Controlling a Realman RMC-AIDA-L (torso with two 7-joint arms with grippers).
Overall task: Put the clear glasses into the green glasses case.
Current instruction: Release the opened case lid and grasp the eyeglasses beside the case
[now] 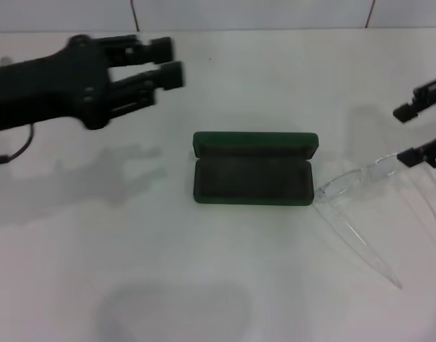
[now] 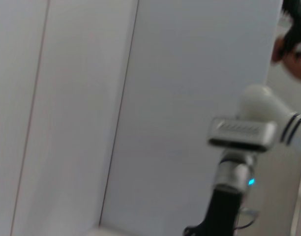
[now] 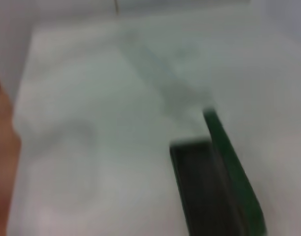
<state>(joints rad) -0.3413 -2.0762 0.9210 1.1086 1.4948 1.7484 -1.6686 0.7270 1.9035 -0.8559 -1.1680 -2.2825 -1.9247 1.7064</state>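
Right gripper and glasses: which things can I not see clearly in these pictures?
- right gripper: head view, cut off by the frame edge; it is open and not holding the clear glasses.
- green glasses case: right wrist view, blurred and cut off.
- Clear glasses: faint against the white table.
- left gripper: absent from its wrist view.

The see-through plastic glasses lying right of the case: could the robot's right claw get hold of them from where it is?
Probably yes. The right claw is open at the table's right edge, with its fingers still well above the clear plastic glasses. Nothing lies between them; the open dark green case sits off to the side.
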